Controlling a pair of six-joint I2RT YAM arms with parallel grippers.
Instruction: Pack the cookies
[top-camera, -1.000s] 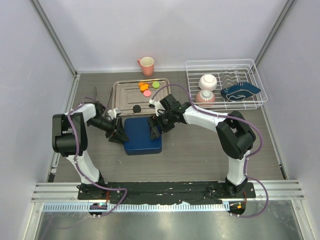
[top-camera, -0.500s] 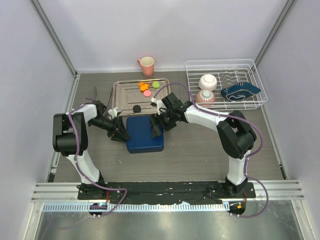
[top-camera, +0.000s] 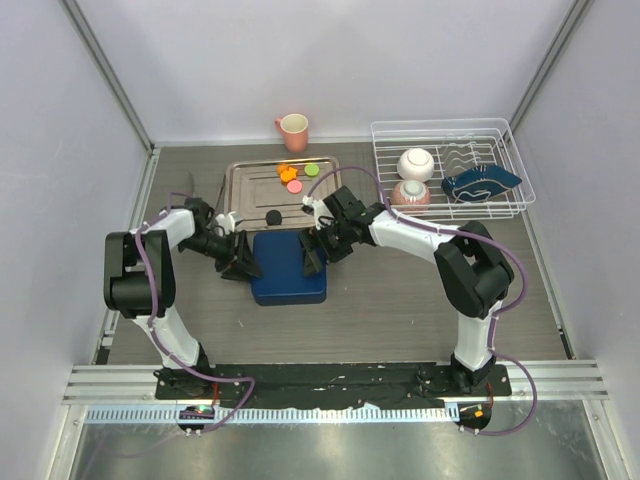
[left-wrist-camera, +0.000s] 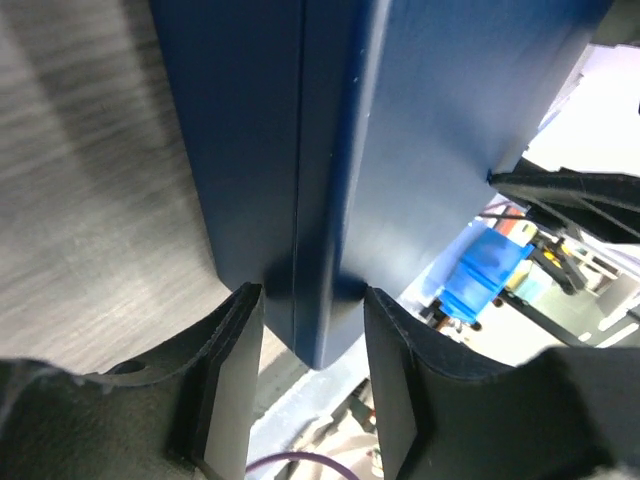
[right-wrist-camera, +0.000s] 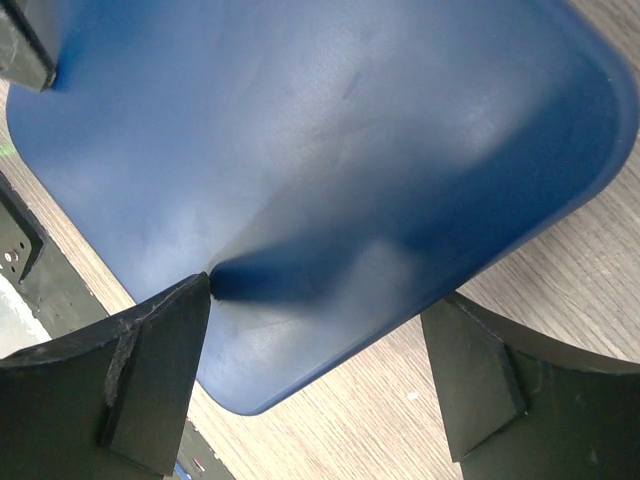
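Box (top-camera: 290, 278), dark blue, sits nearest on the surface (top-camera: 400, 310); I see my left end effector (left-wrist-camera: 305, 300) pinching its edge, right end effector (right-wrist-camera: 315, 300) spread over it. Cookies (top-camera: 287, 172) lie beyond, on the metal tray (top-camera: 245, 192)

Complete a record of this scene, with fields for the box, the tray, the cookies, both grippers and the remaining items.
box: dark blue box, lid shut, just in front of the tray
tray: metal tray
cookies: orange, pink, green and black cookies, all lying on the tray
left gripper: clamped on the box's left edge
right gripper: astride the box's right side, grip unclear
other: pink mug behind the tray; white wire rack at right, holding bowls and a blue dish
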